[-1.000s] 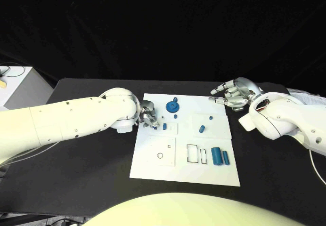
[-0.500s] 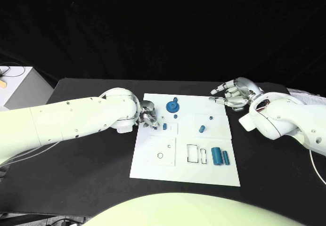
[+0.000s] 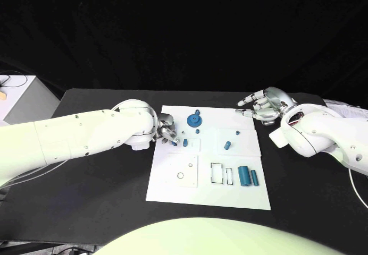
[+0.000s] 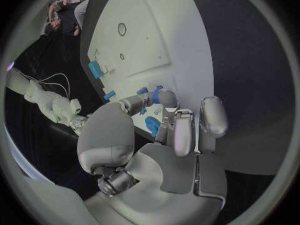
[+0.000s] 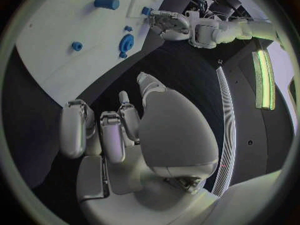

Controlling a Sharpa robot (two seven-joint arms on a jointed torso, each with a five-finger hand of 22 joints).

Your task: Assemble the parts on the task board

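My left fingers (image 3: 170,133) pinch a small blue part (image 4: 154,96) at the task board's (image 3: 176,188) left edge, my right hand (image 3: 263,106) hovers empty past its far corner, and most parts, I judge, lie unassembled.

A black table (image 3: 92,191) carries everything here, its dark top running out to both sides. Flat in the middle of it lies the white task board (image 3: 218,199), a rectangular plate with its long side running away from the robot, slightly skewed to the table's edges.
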